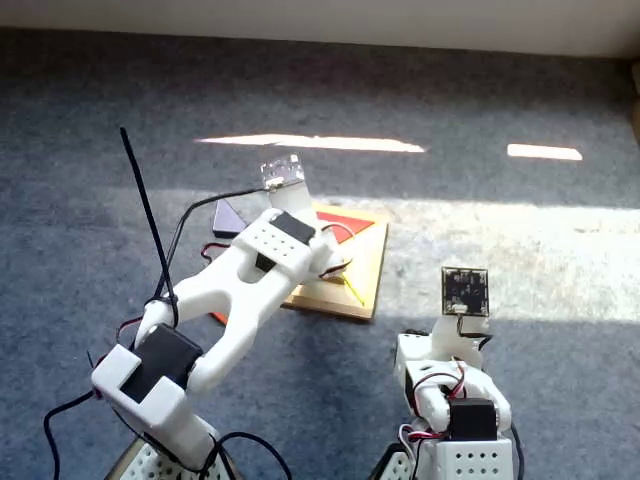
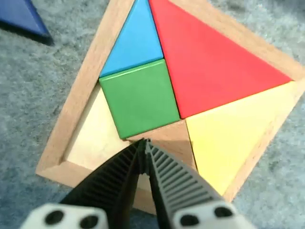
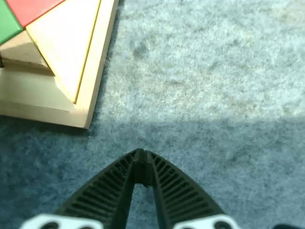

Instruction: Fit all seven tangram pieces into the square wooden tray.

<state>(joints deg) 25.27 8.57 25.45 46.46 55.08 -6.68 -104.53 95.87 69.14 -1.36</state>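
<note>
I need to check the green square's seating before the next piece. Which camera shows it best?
The left wrist view: the green square lies whole in the tray, touching the blue triangle and the red triangle. The right wrist view catches just its corner; in the high view the left arm covers it.

My left arm (image 1: 245,285) is covering most of the tray (image 1: 368,285) from above, hiding much of what is lying in it. Beyond my left gripper (image 2: 144,145), a dark blue piece (image 2: 24,16) is running off the edge. Ahead of my right gripper (image 3: 139,164), the tray is being cut off too.
</note>
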